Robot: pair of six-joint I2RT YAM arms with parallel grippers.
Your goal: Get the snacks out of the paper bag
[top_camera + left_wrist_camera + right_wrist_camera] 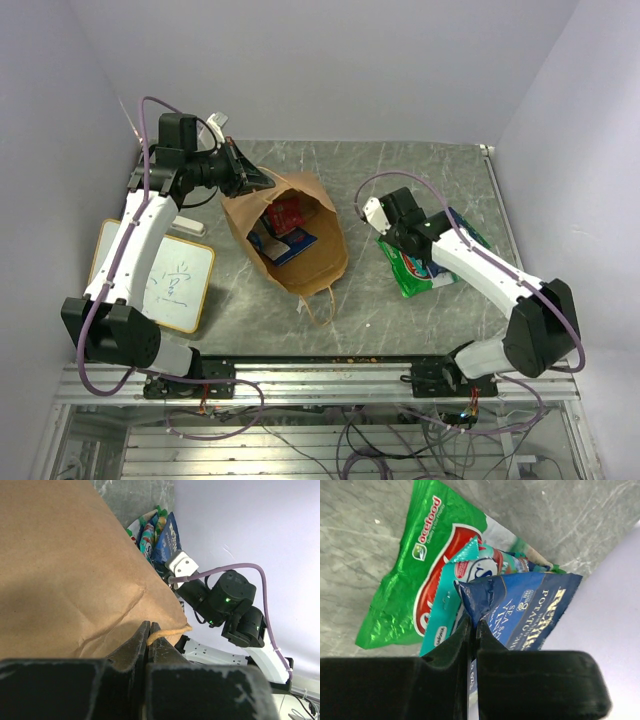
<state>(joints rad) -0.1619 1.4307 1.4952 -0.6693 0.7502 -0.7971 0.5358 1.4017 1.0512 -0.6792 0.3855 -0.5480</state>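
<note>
The brown paper bag [300,262] lies open mid-table, with a small red packet [287,212] and blue packets [292,244] inside. My left gripper [252,178] is at the bag's far rim. In the left wrist view it [148,625] is shut on the bag's string handle [170,630], with the bag wall [65,570] beside it. My right gripper [403,248] is over a pile to the right of the bag. In the right wrist view it [472,622] is shut on a blue packet [535,607]. That packet lies over a teal packet [440,617] and a green-white packet [405,585] with a red logo.
A small whiteboard [170,275] with writing lies at the left by the left arm. The bag's other string handle [320,305] trails toward the near edge. The green packet pile [412,278] lies near the right wall. Walls close in the table on three sides.
</note>
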